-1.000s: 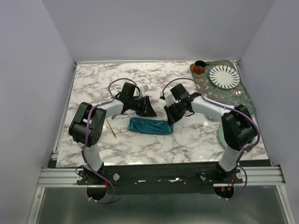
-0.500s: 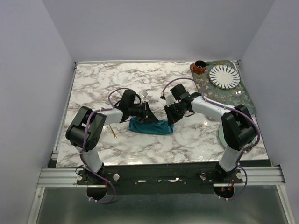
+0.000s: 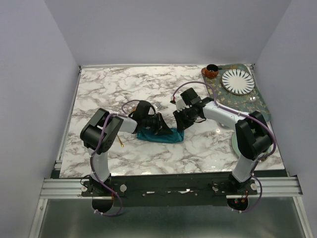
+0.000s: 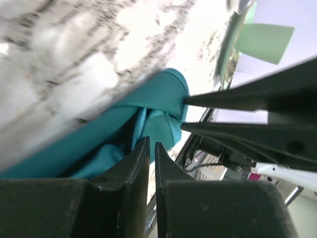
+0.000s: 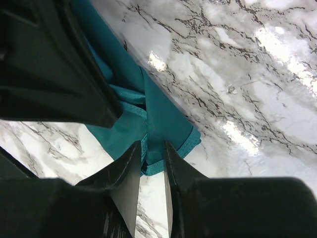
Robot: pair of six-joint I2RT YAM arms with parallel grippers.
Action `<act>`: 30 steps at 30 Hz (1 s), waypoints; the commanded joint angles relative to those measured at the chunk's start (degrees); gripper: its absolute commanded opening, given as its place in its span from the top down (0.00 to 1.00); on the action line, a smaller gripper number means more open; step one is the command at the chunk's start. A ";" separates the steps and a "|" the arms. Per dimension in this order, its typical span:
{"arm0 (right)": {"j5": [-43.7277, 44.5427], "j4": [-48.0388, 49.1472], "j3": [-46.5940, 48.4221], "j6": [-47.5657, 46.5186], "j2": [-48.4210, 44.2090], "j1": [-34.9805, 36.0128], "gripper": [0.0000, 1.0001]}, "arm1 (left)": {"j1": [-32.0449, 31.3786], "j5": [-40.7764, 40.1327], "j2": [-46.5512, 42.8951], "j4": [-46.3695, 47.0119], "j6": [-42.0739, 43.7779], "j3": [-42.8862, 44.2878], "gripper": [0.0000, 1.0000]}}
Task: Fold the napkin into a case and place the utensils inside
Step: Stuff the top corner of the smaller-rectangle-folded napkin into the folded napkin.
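The teal napkin (image 3: 161, 134) lies folded into a narrow strip on the marble, mid-table. My left gripper (image 3: 159, 123) is down on its right half. In the left wrist view its jaws (image 4: 150, 144) stand almost together, tips pinched into the napkin (image 4: 163, 101). My right gripper (image 3: 179, 122) is at the strip's right end. Its fingers (image 5: 151, 145) stand apart, straddling a fold of the napkin (image 5: 163, 119) without squeezing it. The two grippers nearly meet. A thin gold utensil (image 3: 119, 139) lies left of the napkin, beside the left arm.
A patterned placemat (image 3: 250, 104) at the back right carries a striped plate (image 3: 237, 82) and a brown cup (image 3: 212, 71). A pale green saucer (image 3: 234, 144) sits partly under the right arm. Grey walls close in the table on three sides.
The left gripper came down and rightward onto the napkin and closed. The right gripper, shut on the napkin's right end before, has opened its fingers in place.
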 commanded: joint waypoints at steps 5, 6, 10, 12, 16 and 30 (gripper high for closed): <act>1.45 0.36 1.80 0.31 2.85 0.40 0.68 | 0.05 -2.66 4.14 0.67 -0.37 2.93 0.82; 1.45 0.36 1.89 0.31 3.03 0.49 0.68 | 0.05 -2.65 4.15 0.67 -0.37 3.01 0.82; 1.89 0.54 2.60 0.22 3.82 0.58 0.76 | -0.12 -2.74 4.32 0.76 -0.10 2.93 0.82; 3.03 0.63 2.86 0.13 3.65 0.58 0.83 | -0.39 -2.57 4.32 0.76 0.25 2.93 0.82; 4.35 0.45 3.04 -0.13 2.07 0.49 0.99 | -0.48 -2.65 4.41 0.76 1.04 2.93 0.82; 0.04 -2.01 -0.04 -0.40 -0.31 1.28 0.99 | -1.62 -1.26 1.16 3.38 4.92 3.02 0.85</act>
